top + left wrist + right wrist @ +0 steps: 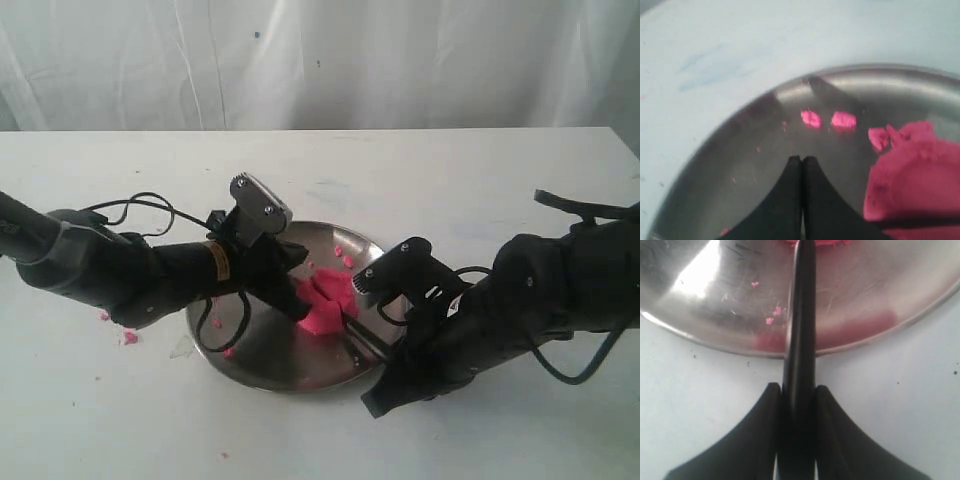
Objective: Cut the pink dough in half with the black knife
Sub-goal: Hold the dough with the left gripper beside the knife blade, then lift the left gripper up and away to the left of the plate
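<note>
The black knife (800, 325) is squeezed between the two fingers of the right gripper (798, 395). The knife is long and thin. It reaches from the gripper over the near rim of the steel plate (262, 358) and up to the pink dough (328, 300), which it touches. In the left wrist view a thin dark line lies across the dough, most likely the blade.

The pink dough sits inside the plate, a little right of the plate's middle. Its top looks dented and split.

The left gripper (802, 161) has its two fingers pressed together with nothing between them. Its tips sit low over the plate, just left of the dough.

Two small pink bits (811, 118) lie on the plate on the far side of the dough. More pink crumbs (129, 337) lie on the white table (480, 170), left of the plate.
</note>
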Controlling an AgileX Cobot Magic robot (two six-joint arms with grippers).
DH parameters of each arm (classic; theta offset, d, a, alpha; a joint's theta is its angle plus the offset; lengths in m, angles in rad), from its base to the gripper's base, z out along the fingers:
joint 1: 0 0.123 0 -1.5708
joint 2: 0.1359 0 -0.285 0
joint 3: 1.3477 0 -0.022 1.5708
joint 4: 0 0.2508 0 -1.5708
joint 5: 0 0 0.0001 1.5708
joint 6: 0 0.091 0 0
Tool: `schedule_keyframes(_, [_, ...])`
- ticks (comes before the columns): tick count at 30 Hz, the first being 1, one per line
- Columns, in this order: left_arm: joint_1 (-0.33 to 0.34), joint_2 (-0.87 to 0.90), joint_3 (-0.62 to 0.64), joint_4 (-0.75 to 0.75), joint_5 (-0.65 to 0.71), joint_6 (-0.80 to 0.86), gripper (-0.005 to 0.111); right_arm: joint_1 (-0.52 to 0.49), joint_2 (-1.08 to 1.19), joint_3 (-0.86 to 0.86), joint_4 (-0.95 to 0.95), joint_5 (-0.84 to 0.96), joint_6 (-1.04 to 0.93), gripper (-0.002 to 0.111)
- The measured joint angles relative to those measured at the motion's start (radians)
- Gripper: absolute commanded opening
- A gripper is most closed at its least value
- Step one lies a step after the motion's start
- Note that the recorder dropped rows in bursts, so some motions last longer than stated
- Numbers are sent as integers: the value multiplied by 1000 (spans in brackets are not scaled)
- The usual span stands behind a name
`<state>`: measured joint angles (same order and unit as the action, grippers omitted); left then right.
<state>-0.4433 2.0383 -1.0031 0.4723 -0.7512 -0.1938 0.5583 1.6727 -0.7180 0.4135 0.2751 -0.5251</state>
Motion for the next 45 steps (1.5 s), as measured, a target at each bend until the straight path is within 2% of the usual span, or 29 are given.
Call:
schedule_keyframes(7, [0, -209, -3, 2, 40, 33, 0, 0, 0, 0, 0, 2, 0, 0])
schedule_keyframes(11, [0, -348, -3, 4, 187, 37, 0, 0, 0, 0, 0, 2, 0, 0])
schedule_keyframes(16, [0, -510, -3, 8, 590, 37, 0, 0, 0, 0, 0, 2, 0, 0])
schedule_keyframes(18, [0, -561, -3, -9, 804, 25, 0, 0, 0, 0, 0, 2, 0, 0])
schedule_keyframes(23, [0, -617, -1, -159, 1334, 15, 0, 0, 0, 0, 0, 2, 0, 0])
schedule_keyframes(26, [0, -620, 34, -275, 1525, 44, 0, 0, 0, 0, 0, 2, 0, 0])
schedule_keyframes(30, [0, -621, 122, -419, 1565, 155, 0, 0, 0, 0, 0, 4, 0, 0])
schedule_keyframes(34, [0, -621, 205, -518, 1488, 194, 0, 0, 0, 0, 0, 4, -2, 0])
schedule_keyframes(40, [0, -621, 224, -668, 1422, 221, 0, 0, 0, 0, -12, 4, -6, 0])
schedule_keyframes(45, [0, -621, 224, -706, 1393, 295, 0, 0, 0, 0, -37, 52, -8, 0])
